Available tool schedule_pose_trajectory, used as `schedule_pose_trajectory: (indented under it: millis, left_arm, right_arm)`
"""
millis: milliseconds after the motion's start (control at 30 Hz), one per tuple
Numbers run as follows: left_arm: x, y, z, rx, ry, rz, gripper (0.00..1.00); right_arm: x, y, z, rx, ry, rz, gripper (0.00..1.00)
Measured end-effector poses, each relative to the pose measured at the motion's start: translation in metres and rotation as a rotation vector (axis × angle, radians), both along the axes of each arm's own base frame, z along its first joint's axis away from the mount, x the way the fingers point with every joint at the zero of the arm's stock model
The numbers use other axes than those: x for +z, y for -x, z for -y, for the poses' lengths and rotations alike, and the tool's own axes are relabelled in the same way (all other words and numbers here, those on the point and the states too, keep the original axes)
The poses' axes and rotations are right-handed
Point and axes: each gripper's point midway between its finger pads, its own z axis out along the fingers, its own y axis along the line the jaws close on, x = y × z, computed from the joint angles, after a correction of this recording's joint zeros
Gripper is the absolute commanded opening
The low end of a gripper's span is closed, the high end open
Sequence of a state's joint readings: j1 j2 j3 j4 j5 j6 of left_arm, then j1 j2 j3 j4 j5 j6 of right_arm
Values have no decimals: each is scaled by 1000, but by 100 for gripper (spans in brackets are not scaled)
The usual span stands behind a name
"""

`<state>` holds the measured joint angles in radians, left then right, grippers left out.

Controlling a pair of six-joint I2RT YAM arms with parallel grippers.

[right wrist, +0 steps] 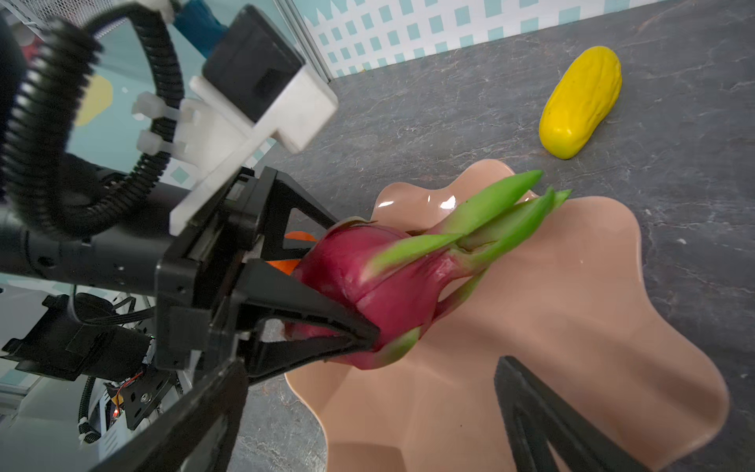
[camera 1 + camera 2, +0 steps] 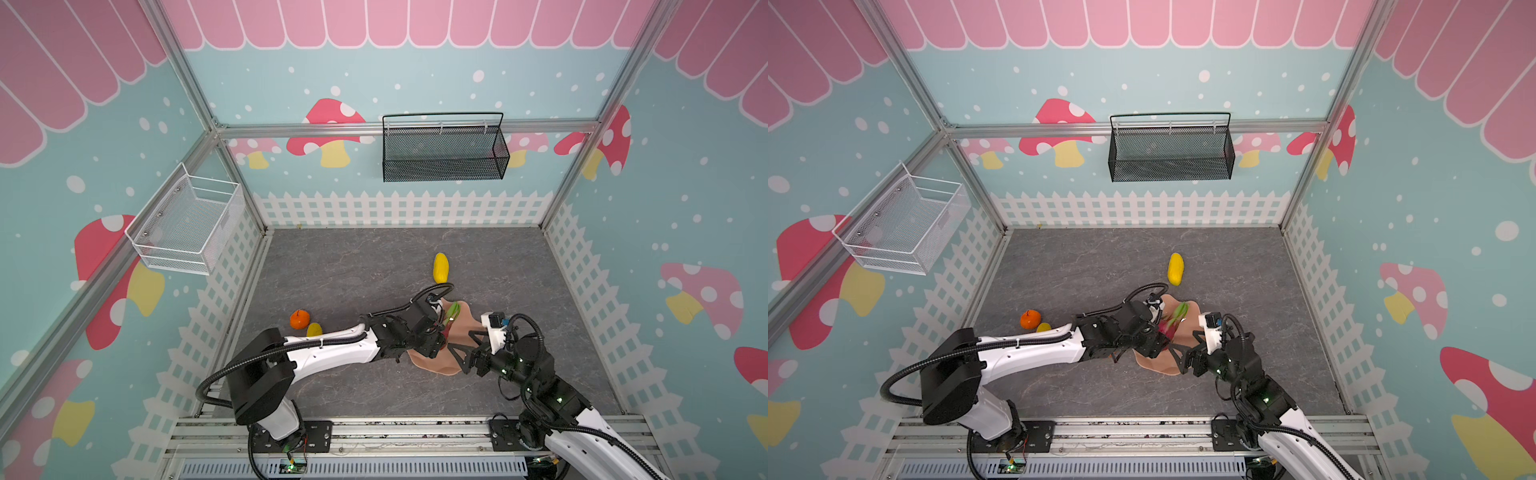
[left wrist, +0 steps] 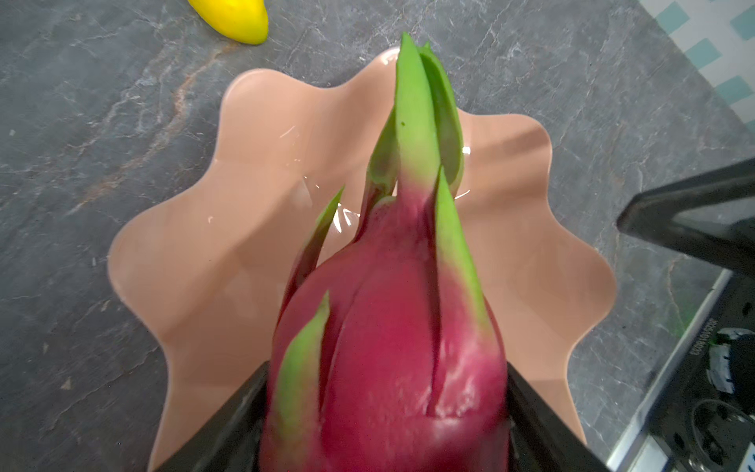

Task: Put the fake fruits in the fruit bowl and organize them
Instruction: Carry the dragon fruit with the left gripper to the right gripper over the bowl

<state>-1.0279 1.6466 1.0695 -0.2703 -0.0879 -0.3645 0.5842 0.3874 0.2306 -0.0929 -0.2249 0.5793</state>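
Observation:
My left gripper (image 2: 439, 337) (image 3: 388, 412) is shut on the magenta dragon fruit (image 2: 448, 322) (image 2: 1172, 323) (image 3: 400, 327) (image 1: 367, 282). It holds the fruit tilted over the salmon-pink fruit bowl (image 2: 432, 365) (image 2: 1158, 366) (image 3: 245, 245) (image 1: 572, 327), green tips toward the far rim. My right gripper (image 2: 466, 350) (image 1: 367, 425) stands open at the bowl's near right rim, holding nothing. One yellow cucumber (image 2: 440, 268) (image 2: 1175, 269) (image 1: 580, 102) lies on the floor beyond the bowl. An orange (image 2: 299, 319) (image 2: 1030, 319) and a mango (image 2: 314, 329) (image 2: 1043, 327) lie at the left, partly behind my left arm.
A black mesh basket (image 2: 444, 153) hangs on the back wall and a white wire basket (image 2: 187, 220) on the left wall. Fence-printed walls close in the grey floor (image 2: 353, 270) on three sides. The two arms nearly meet over the bowl.

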Motion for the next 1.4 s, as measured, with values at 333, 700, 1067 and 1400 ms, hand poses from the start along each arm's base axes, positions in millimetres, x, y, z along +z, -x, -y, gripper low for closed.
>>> schedule_pose_trajectory:
  millis: [333,700,1067,1400]
  left_arm:
    - [-14,-5,15,-2,-17,-12,79]
    - [-34,-3,22,-10,-44,-59,90]
    - [-29,-2,23,-11,-27,-60,100]
    - [44,-7,-24,79,50,132,100]
  right_arm:
    - [-5,1,1,-3,2,-10,98]
    - [-3,3,3,-8,-11,11,98]
    - [-7,3,4,-8,-6,5,98]
    - [0,-5,-3,9,10,24,98]
